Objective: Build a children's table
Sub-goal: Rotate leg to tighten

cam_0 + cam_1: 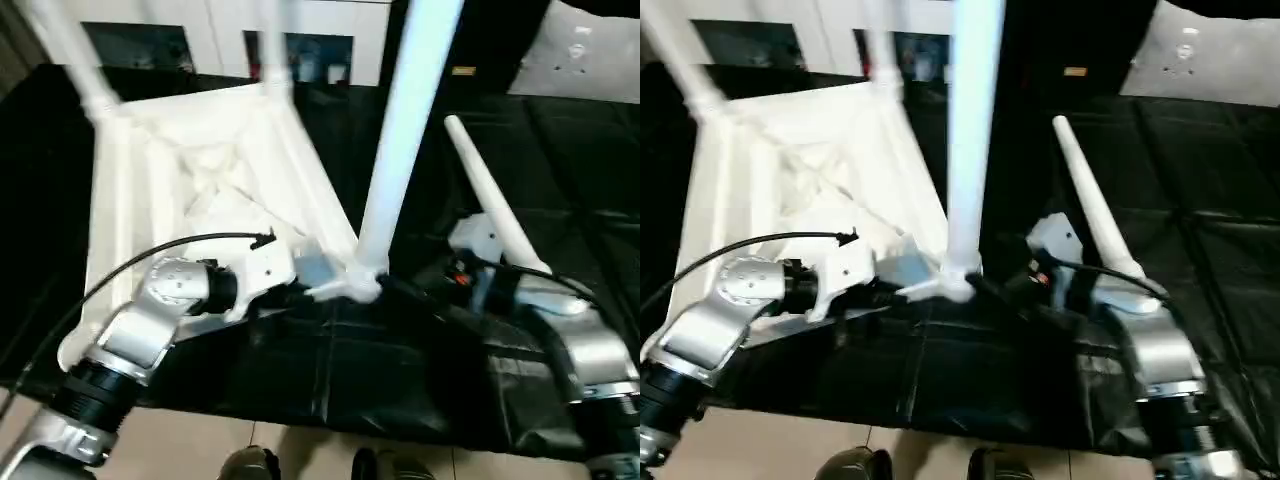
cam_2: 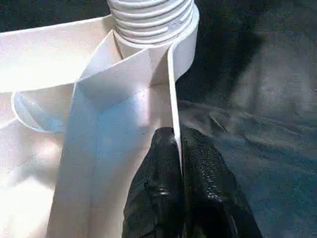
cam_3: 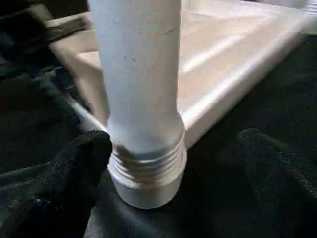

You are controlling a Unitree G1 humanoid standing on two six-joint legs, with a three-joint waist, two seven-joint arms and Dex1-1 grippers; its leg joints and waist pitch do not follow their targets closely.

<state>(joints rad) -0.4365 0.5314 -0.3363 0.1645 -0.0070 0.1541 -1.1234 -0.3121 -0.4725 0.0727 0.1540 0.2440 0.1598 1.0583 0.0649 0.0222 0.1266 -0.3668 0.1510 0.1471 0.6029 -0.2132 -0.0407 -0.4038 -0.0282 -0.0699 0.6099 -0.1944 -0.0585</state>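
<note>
The left gripper (image 2: 177, 163) pinches the rim of the white ribbed plastic tabletop (image 1: 200, 170), steadying it. The right gripper (image 3: 173, 163) spreads wide around the white tapered leg's (image 3: 136, 74) threaded base, likely for screwing.

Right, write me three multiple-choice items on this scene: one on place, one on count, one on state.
1. Where does the left gripper hold?
A. the rim of the white plastic rectangular tabletop
B. a leg's tip
C. the black cloth

2. How many long white tapered round legs stand upright at the tabletop's corners?
A. one
B. three
C. four

3. How is the base of the near upright leg?
A. lying flat, out of its socket
B. thread ridges still showing
C. snapped in two

Answers:
1. A: its black fingers pinch the thin rim wall beside the near corner socket.
2. B: two stand at the far corners and one at the near corner, while the fourth leg slants by the right arm.
3. B: ridges ring the leg's base in both wrist views.
</note>
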